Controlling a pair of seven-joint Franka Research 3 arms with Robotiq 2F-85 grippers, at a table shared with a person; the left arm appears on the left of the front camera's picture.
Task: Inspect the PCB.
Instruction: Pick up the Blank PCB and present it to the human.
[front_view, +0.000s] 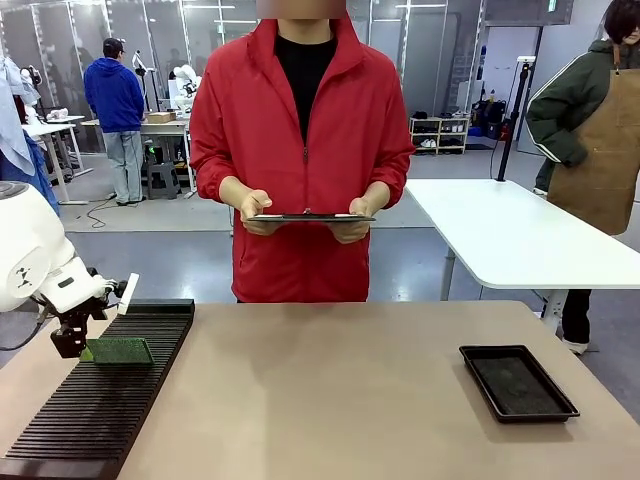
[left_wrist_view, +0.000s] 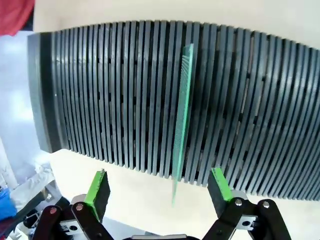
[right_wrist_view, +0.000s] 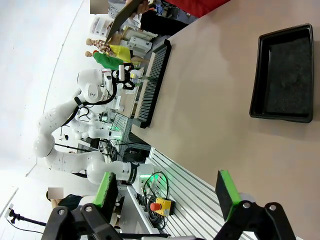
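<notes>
Standing on edge in a slot of the rack (front_view: 100, 400), at the desk's (front_view: 350, 400) left, the PCB (front_view: 118, 351) is unheld; left jaws gape just beside it, right jaws gape over the desk.

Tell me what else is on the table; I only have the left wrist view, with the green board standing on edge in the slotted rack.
Observer: A shallow black tray lies on the table toward the robot's right, far from the rack holding the PCB.
Operator: Where's the right gripper?
Observer: The right gripper hangs open above the table, holding nothing.
Operator: And the person?
Observer: The person stands at the far side, holding a dark clipboard flat in front.
</notes>
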